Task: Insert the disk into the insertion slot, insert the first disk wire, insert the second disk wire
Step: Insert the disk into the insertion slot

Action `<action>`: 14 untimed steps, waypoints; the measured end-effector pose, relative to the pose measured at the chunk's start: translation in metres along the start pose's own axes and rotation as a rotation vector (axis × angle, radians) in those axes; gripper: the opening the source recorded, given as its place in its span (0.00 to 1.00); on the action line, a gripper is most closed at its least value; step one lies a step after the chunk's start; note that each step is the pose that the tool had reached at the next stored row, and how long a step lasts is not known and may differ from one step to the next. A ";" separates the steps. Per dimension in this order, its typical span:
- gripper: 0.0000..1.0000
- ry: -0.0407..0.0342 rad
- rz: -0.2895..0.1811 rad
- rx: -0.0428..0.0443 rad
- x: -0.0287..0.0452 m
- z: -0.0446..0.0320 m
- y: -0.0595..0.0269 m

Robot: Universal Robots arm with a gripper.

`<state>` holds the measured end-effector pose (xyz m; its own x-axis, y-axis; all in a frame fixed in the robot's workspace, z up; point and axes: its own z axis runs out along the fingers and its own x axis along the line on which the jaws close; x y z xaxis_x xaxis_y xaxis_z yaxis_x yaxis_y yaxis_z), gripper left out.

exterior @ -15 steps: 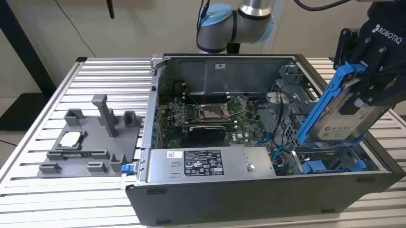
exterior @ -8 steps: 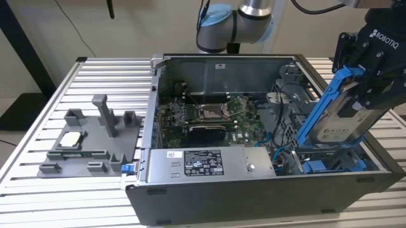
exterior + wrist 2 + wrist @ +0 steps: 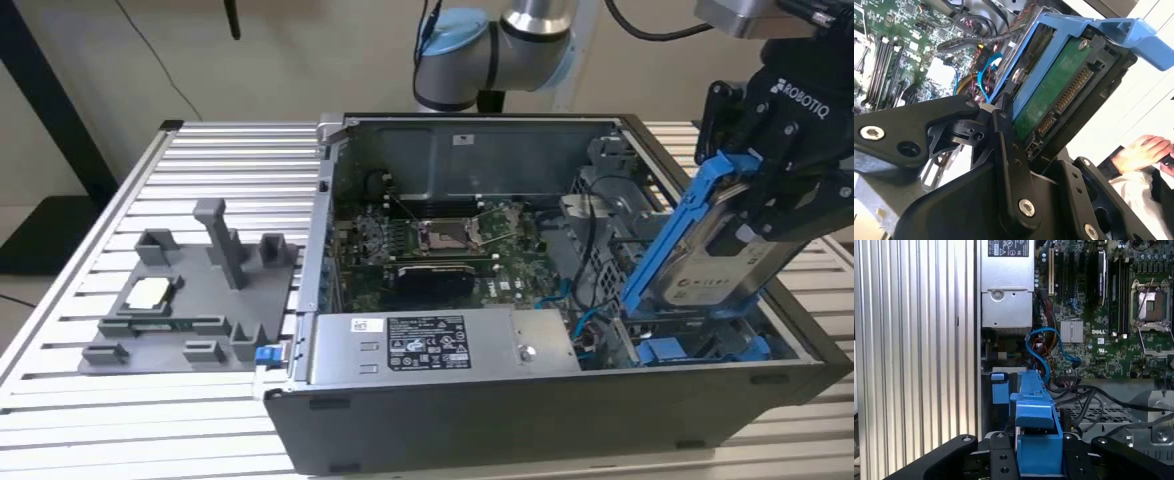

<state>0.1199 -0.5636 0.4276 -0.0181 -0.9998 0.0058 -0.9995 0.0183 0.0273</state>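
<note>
1. Gripper state. At the exterior view's right, we found the gripper (image 3: 755, 195) clenched on the disk (image 3: 705, 268). In the second wrist view, one of the black fingers (image 3: 1004, 127) pressed against the edge of the disk (image 3: 1054, 95), whose green circuit board and connector row faced the camera. In the first wrist view, the fingers (image 3: 1002, 460) flanked the blue carrier frame (image 3: 1036, 440) on both sides.

2. Disk position. In the exterior view, the disk stood steeply on end and tilted. Its upper end sat toward the upper right of the frame. Its lower end reached into the open computer case (image 3: 534, 420) at the lower right, just above the insertion slot (image 3: 707, 340). We could not tell whether the lower end touched the slot.

3. Surroundings.
- The case lay on a ribbed metal tabletop (image 3: 134, 180).
- The power-supply box (image 3: 427, 345) sat along the case's lower edge at the centre of the exterior view.
- The motherboard (image 3: 400, 225) and its processor socket (image 3: 441, 237) sat above the box.
- A grey fixture (image 3: 187, 300) rested on the tabletop at the exterior view's left, apart from the case.
- In the first wrist view, a blue cable (image 3: 1041, 337) looped beside the power-supply box.
- In the second wrist view, a person's hand (image 3: 1141, 150) showed beyond the disk.
</note>
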 end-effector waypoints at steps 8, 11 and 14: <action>0.33 0.0000 0.000 0.0000 0.0053 0.0082 -0.0039; 0.33 0.0001 0.000 0.0000 0.0076 0.0118 -0.0047; 0.33 0.0000 0.000 0.0000 0.0089 0.0157 -0.0051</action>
<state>0.1244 -0.5727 0.4118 -0.0183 -0.9998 0.0058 -0.9995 0.0184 0.0273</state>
